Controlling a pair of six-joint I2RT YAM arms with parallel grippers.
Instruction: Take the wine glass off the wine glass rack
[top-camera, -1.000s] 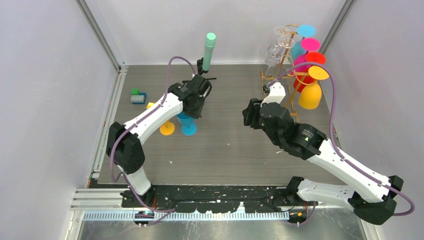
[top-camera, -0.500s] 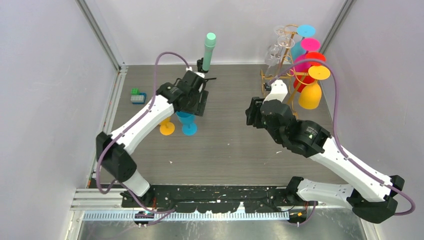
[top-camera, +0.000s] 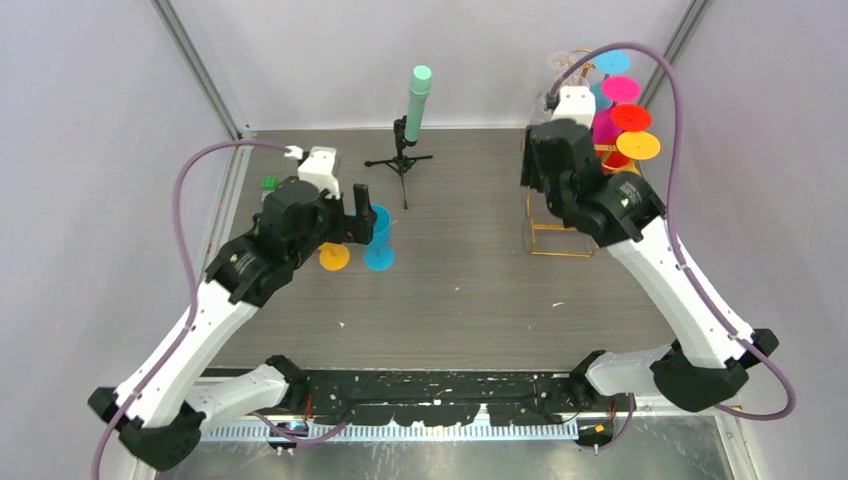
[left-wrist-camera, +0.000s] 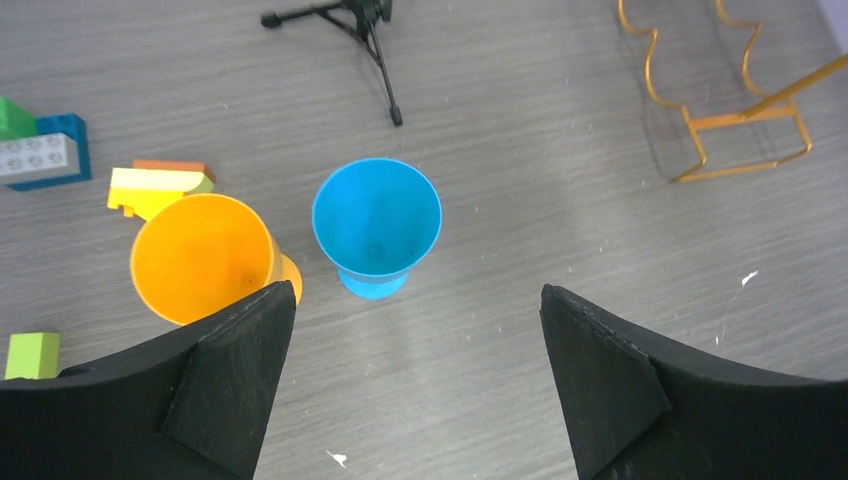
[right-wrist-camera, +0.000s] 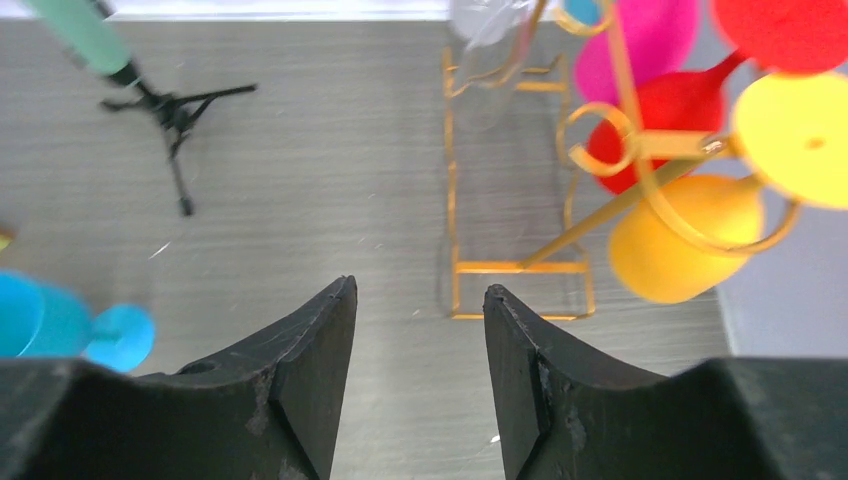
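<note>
Right gripper (right-wrist-camera: 418, 295) has risen, facing wine glass rack (right-wrist-camera: 515, 268) with yellow glass (right-wrist-camera: 675, 240) hanging.

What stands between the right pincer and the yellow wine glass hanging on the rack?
No separate thing. Only the wine glass rack itself is there: its slanted gold upright and a hook loop cross in front of the yellow wine glass. The right pincer is open and holds nothing.

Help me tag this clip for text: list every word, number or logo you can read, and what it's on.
None: no readable text in any view. The blue glass, orange glass, hanging yellow glass, gold rack, toy bricks and tripod show plain surfaces with no lettering.
</note>
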